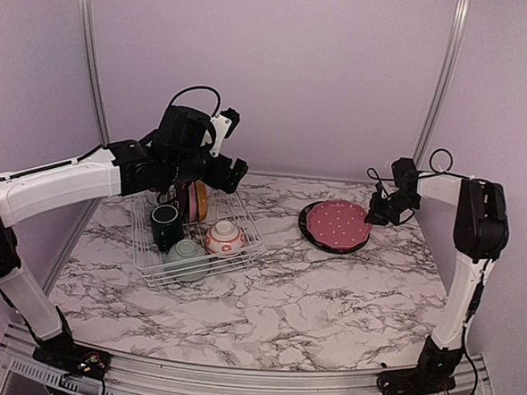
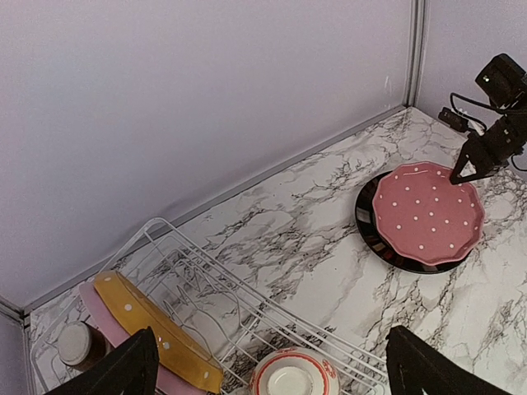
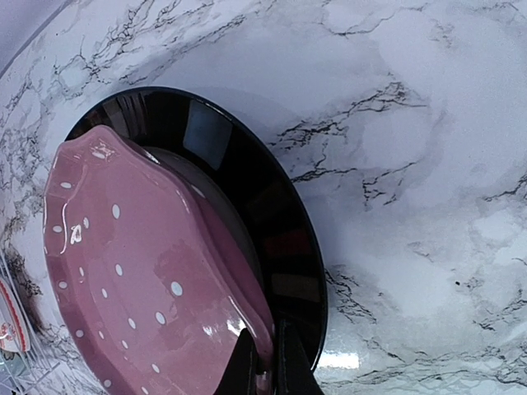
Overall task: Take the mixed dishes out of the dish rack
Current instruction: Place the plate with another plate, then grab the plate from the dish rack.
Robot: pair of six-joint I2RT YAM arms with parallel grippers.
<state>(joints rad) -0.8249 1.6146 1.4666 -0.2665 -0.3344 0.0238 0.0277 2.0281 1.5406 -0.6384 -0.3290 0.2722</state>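
Note:
The white wire dish rack (image 1: 254, 237) holds a dark green mug (image 1: 164, 223), a pale green bowl (image 1: 186, 257), a pink-white floral bowl (image 1: 226, 238) upside down, and upright yellow (image 2: 152, 329) and pink (image 2: 107, 329) plates. A white-and-brown cup (image 2: 78, 344) stands at its far corner. My left gripper (image 1: 234, 144) is open and empty above the rack. The dotted dark red plate (image 1: 338, 222) lies on the black plate (image 1: 308, 227) on the table. My right gripper (image 3: 265, 366) is shut on the dotted plate's (image 3: 123, 271) rim.
The pale walls and metal corner posts (image 1: 443, 79) close in the back of the marble table (image 1: 329, 300). The two stacked plates lie near the right back corner.

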